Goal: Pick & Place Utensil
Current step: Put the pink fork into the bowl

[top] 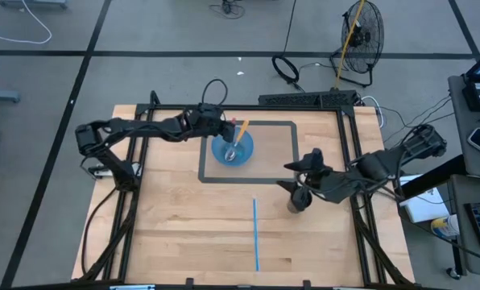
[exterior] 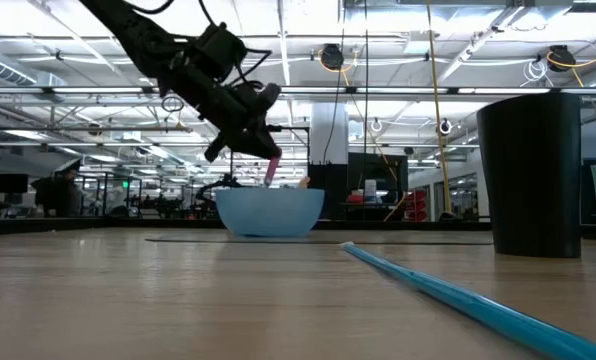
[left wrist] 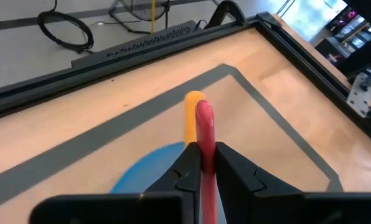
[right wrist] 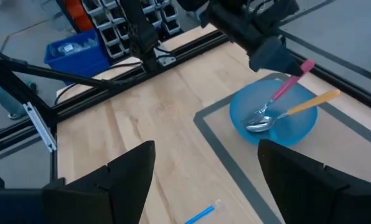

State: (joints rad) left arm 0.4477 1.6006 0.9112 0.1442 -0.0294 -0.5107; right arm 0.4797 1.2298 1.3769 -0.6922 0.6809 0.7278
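A blue bowl (top: 233, 150) stands inside a grey taped rectangle. It holds a pink-handled spoon (right wrist: 279, 93) and an orange-handled utensil (right wrist: 313, 101), whose handle leans on the rim. My left gripper (top: 227, 130) hangs over the bowl's far-left side, shut on the pink handle. My right gripper (right wrist: 216, 186) is open and waits toward the table's right, facing the bowl with nothing between its fingers. A dark cup (top: 299, 200) stands right beside it. My left gripper pinches the pink spoon's handle (left wrist: 204, 134) between its two fingers near the free end, which sticks out past the fingertips. The fingers slant down from the table's left. The spoon is tilted, and its metal head (right wrist: 260, 122) lies inside the blue bowl.
A long blue stick (top: 256, 234) lies on the table's near half, pointing from near edge to far. A black frame (top: 304, 100) borders the table. Bare wood lies left of the stick and around the taped rectangle.
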